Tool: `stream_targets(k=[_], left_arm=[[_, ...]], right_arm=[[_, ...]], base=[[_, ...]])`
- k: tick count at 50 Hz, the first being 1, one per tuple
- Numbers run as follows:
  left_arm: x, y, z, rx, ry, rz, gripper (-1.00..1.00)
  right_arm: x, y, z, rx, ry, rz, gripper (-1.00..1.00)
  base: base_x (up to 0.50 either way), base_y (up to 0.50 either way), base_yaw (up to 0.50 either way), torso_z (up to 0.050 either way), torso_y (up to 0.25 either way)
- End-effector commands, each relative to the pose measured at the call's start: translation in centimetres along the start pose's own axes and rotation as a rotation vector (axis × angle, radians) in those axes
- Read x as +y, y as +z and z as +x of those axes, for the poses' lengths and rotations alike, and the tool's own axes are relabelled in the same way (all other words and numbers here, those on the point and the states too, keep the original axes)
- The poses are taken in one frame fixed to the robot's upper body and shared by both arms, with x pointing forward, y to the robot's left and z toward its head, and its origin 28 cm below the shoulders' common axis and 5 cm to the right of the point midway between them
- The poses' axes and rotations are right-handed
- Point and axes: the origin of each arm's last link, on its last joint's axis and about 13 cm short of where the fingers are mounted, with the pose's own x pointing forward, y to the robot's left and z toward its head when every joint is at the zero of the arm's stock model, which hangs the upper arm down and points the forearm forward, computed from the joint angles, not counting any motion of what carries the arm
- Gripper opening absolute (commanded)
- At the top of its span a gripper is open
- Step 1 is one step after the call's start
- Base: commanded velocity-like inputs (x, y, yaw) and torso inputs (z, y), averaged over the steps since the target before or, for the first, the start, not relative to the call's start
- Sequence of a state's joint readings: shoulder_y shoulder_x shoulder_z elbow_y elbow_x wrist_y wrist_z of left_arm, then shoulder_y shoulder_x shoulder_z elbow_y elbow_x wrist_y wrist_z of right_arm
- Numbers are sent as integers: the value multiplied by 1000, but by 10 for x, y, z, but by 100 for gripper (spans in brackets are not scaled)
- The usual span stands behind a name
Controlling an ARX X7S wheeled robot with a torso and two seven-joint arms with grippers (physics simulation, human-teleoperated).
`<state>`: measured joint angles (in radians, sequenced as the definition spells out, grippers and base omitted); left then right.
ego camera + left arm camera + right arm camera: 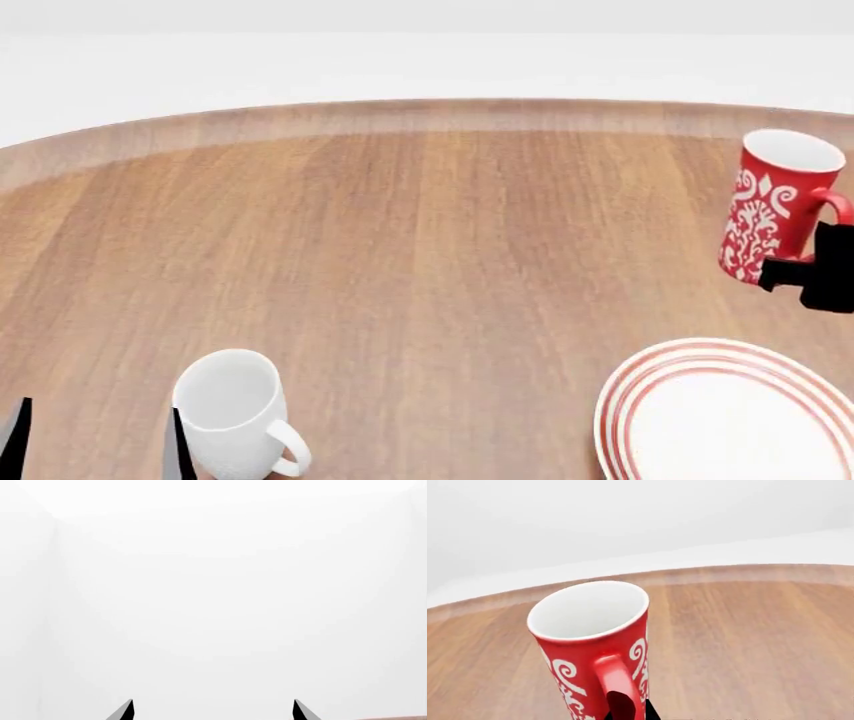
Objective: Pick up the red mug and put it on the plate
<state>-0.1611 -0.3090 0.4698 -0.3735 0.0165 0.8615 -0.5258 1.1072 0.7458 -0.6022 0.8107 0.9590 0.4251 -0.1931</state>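
Observation:
The red mug (771, 205), with its white ornamental pattern and white inside, is at the far right of the head view, tilted slightly. My right gripper (809, 274) is at its handle side. In the right wrist view the red mug (590, 640) fills the foreground and my right gripper (627, 714) is shut on its red handle, with dark fingertips on either side. The plate (727, 415), white with red rings, lies in front of the mug at the near right edge. My left gripper (94, 445) is open at the near left, its fingertips (127, 711) wide apart with nothing between them.
A plain white mug (238, 412) stands upright just right of my left gripper, handle toward the right. The round wooden table (400, 250) stretches across the view, with its curved far edge against a white background.

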Motion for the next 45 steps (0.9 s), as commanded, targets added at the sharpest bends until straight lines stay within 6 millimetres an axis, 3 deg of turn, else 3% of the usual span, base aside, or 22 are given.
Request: stream_targets(k=[1, 4, 7, 21, 35, 45], left_arm=[[0, 0, 0, 1, -1, 1, 100], [0, 0, 0, 0, -2, 1, 100], [0, 0, 0, -2, -1, 0, 100], [0, 0, 0, 0, -2, -1, 100], [0, 0, 0, 1, -4, 1, 100], [0, 0, 0, 1, -3, 3, 100]], right_arm=[[-3, -7, 1, -16, -8, 16, -100], [-2, -9, 1, -15, -21, 13, -100], [1, 3, -3, -55, -9, -15, -100], [1, 4, -4, -58, 4, -2, -100], [-19, -25, 16, -93, -83, 93, -100], [-21, -40, 15, -46, -116, 80, -100]], base=[[0, 0, 0, 0, 0], [0, 0, 0, 0, 0], [0, 0, 0, 0, 0], [0, 0, 0, 0, 0], [0, 0, 0, 0, 1], [0, 0, 0, 0, 0]])
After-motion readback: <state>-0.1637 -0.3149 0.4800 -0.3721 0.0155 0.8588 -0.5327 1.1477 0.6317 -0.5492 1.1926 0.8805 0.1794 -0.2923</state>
